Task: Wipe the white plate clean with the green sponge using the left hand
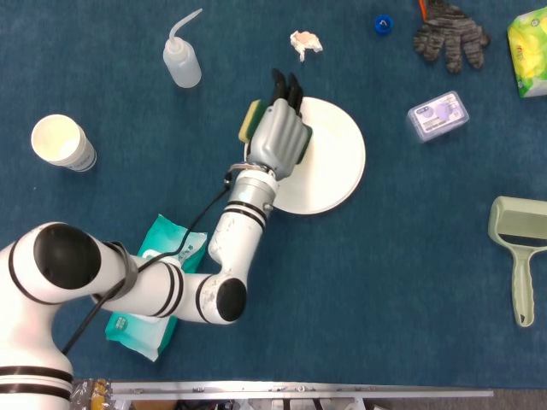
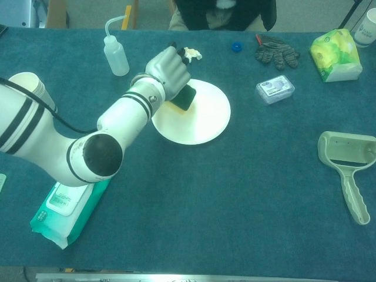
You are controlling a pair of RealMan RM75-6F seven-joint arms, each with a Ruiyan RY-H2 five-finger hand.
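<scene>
At the far left a white paper cup (image 1: pixel 61 142) stood on the blue table (image 1: pixel 385 282), and nearer the robot a teal pack of wet wipes (image 1: pixel 154 295) lay partly under the left arm. Farther back was a squeeze bottle (image 1: pixel 181 61) with a bent nozzle. The left hand (image 1: pixel 279 139) lay palm down over the left edge of the white plate (image 1: pixel 329 166), its fingers curled around the green sponge (image 2: pixel 187 97) and pressing it against the plate's surface. In the head view the sponge's yellow and green sides both showed beside the knuckles; the chest view showed its dark green face on the plate. A crumpled tissue (image 1: pixel 305 43) lay just beyond the plate. Further right were a blue bottle cap (image 1: pixel 383 24), a dark knit glove (image 1: pixel 450 36) and a small clear plastic box (image 1: pixel 438 116). At the right edge sat a yellow-green packet (image 1: pixel 530 41) at the far side and a pale green lint roller holder (image 1: pixel 518 252) nearer. The right hand appeared in neither view.
</scene>
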